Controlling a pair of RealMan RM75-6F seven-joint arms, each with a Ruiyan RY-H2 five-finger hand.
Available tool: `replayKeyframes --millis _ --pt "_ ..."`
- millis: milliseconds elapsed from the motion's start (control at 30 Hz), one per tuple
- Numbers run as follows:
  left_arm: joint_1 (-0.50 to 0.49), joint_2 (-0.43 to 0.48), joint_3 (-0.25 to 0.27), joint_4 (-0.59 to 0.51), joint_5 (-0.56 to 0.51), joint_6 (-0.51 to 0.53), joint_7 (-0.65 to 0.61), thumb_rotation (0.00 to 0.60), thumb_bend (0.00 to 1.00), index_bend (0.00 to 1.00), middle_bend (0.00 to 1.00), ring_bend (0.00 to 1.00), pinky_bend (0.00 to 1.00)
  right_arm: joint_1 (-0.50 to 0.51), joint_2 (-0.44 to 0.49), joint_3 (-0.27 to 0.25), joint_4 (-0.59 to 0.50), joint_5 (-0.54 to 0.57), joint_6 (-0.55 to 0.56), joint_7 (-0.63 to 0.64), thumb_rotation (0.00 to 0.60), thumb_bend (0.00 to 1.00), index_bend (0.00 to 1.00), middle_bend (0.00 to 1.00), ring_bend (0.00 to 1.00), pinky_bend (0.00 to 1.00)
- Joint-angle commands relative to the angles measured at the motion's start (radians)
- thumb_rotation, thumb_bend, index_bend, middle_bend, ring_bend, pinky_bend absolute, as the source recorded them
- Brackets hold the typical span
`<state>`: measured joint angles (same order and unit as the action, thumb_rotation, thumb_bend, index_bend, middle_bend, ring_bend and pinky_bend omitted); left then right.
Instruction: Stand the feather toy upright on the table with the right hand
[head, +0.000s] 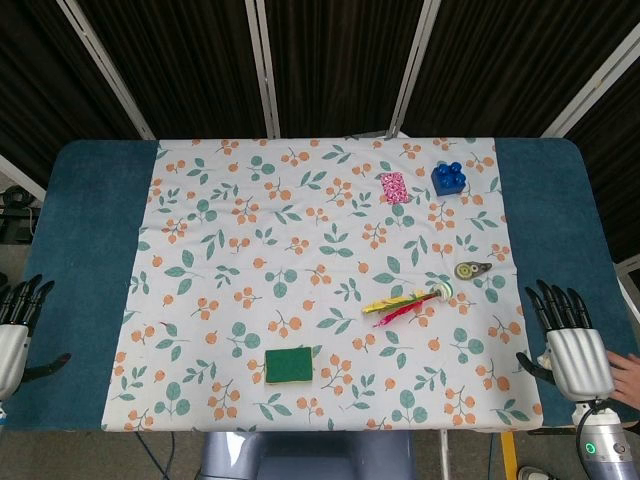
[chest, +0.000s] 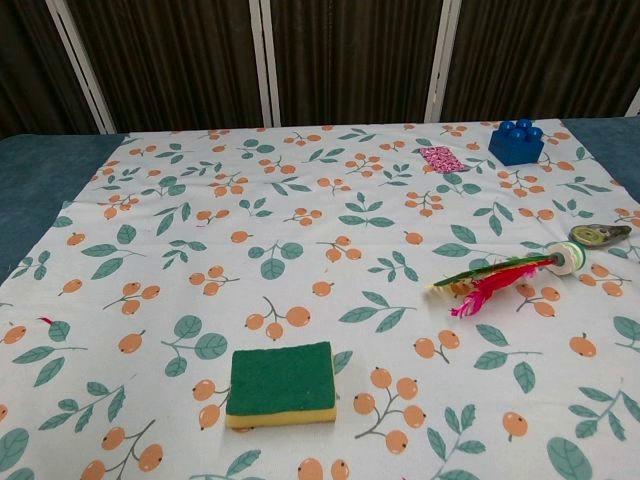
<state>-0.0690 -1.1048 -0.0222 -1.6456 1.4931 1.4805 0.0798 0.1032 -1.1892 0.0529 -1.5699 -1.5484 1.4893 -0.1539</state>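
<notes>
Feather toy (head: 410, 300) was lying flat on the desk (head: 90, 250), ahead of the right hand (head: 572, 340) and off to its left, round base end nearer that hand, tape roller (head: 472, 270) just past it. Right hand sat at the desk's near edge, fingers spread, holding nothing. Left hand (head: 15, 325) was parked too, also holding nothing as far as I could see. So nothing started yet, I'd say. Next move looked like reaching forward-left, grabbing near the base, then tipping it upright.
</notes>
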Motion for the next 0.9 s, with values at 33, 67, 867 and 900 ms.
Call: replayKeyframes --millis 33,67,867,900 --pt "0.0 0.0 0.0 0.0 0.0 0.0 0.0 0.6 0.11 0.0 0.0 0.0 0.0 0.0 0.0 0.0 0.002 -0.003 0.002 -0.001 0.6 0.09 0.06 0.0 0.0 0.0" --pt "0.0 0.0 0.0 0.0 0.0 0.0 0.0 0.6 0.11 0.0 0.0 0.0 0.0 0.0 0.0 -0.001 0.001 -0.004 0.003 0.001 0.6 0.09 0.06 0.0 0.0 0.0" --pt "-0.003 -0.002 -0.003 0.002 0.002 0.001 -0.008 0.6 0.12 0.0 0.0 0.0 0.0 0.146 -0.075 0.088 -0.142 0.061 -0.16 -0.067 0.6 0.13 0.28 0.05 0.0 0.0" --pt "-0.003 -0.002 -0.003 0.002 0.002 0.001 -0.009 0.6 0.12 0.0 0.0 0.0 0.0 0.16 -0.09 0.097 -0.15 0.082 -0.178 -0.083 0.6 0.13 0.3 0.07 0.0 0.0"
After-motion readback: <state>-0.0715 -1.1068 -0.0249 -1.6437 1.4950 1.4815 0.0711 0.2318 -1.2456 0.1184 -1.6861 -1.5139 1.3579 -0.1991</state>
